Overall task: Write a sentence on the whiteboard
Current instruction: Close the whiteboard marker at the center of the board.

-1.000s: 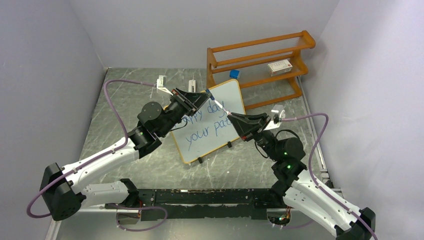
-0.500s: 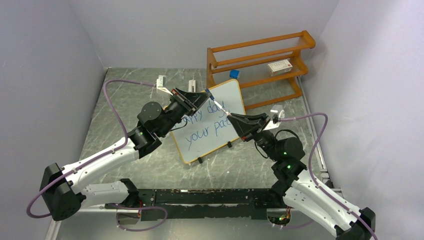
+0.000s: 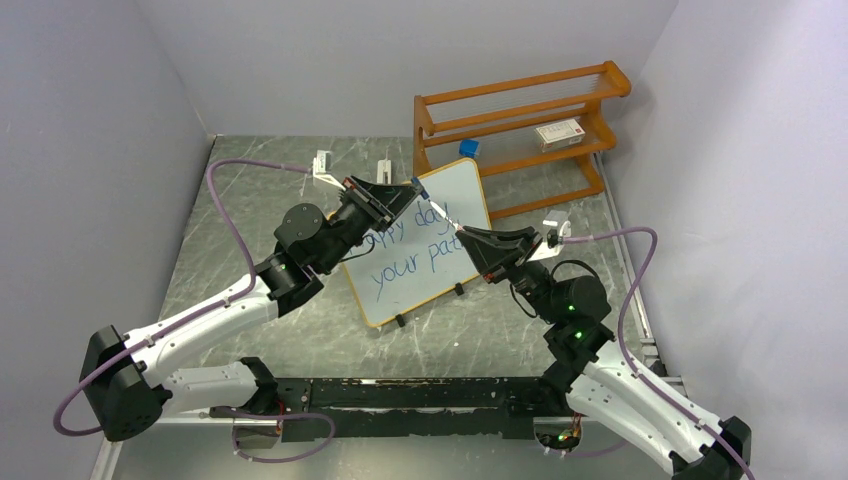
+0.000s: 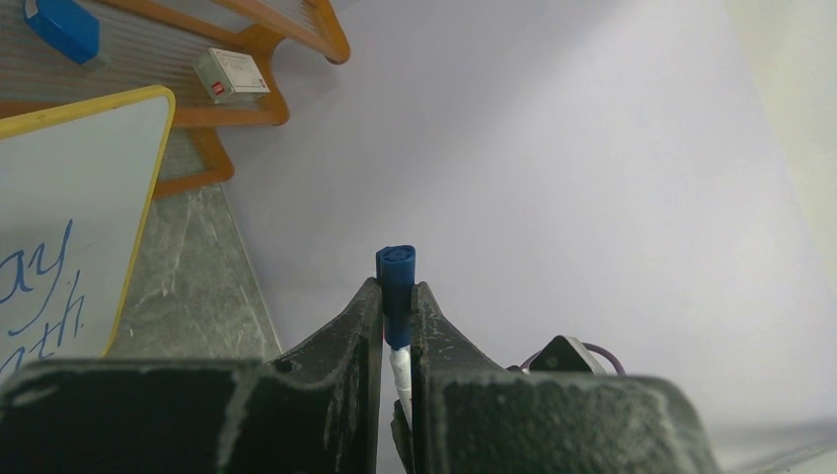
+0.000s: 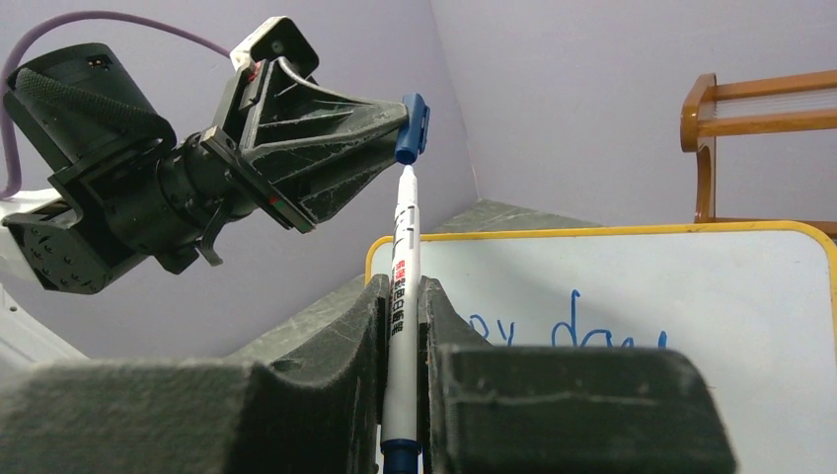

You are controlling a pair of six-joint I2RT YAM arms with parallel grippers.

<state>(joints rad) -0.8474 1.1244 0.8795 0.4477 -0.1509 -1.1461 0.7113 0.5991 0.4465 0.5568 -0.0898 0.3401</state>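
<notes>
A: Grippers?
B: We see the left gripper [image 4: 397, 296] clamped on the blue cap [image 4: 396, 269] and the right gripper [image 5: 400, 296] clamped on the marker [image 5: 403, 232], with the cap at the marker's tip.
A: Board?
B: The board [image 3: 470, 190] is on the table [image 3: 250, 200], just before the rack [image 3: 520, 92]. Blue words [image 3: 412, 255] are on it, partly hidden.
A: Rack?
B: We see a white box [image 3: 559, 133] and a blue block [image 3: 469, 147] on its shelves.

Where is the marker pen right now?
In the top view, the slim white marker pen hangs over the upper part of the yellow-framed whiteboard, gripped by the right pincer, its blue cap pinched by the left pincer.
</notes>
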